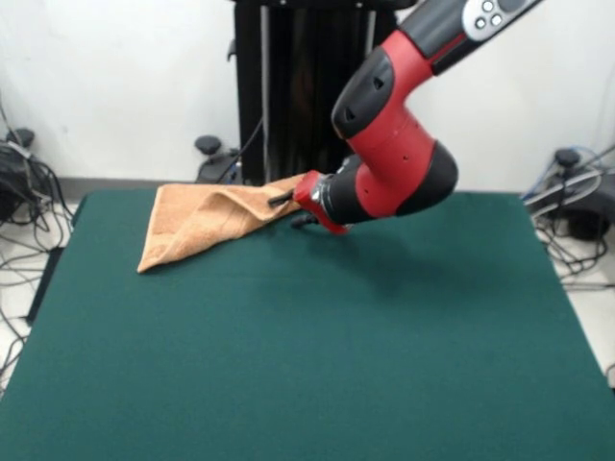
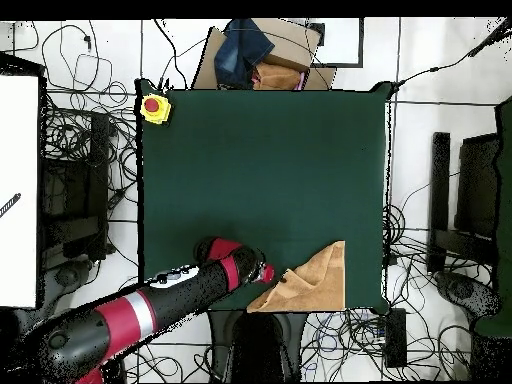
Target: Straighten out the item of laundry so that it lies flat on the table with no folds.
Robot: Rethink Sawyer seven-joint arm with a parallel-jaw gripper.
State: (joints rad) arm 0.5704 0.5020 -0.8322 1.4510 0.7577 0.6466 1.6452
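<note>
Towel (image 1: 197, 226), peach-orange terry, lies on the dark green worktop (image 1: 307, 365) in the upper left of the front view, close to the worktop's top edge; in the overhead view it (image 2: 312, 285) sits at the lower right, its bottom edge along the worktop (image 2: 260, 170) border and its right side near the corner. Worktop cover is felt-like, flat, and bare over most of its area. Room: white wall, black pedestal column at top centre of the front view, cable bundles on the floor at both sides. Overhead view adds a yellow box with a red button (image 2: 154, 107) on the upper left corner of the worktop, and a cardboard box (image 2: 265, 55) with dark blue cloth just beyond the top edge. Towel is not flat: it forms a long wedge, wide at the left and bunched to a narrow raised end at the right, with creases running along it. Claw (image 1: 284, 200) of the red and black arm (image 1: 394, 154) meets that narrow end; the upper black tip touches the cloth, the lower one is below it, and they are not closed on it. Open green surface spreads across the whole lower and right part of the front view.
</note>
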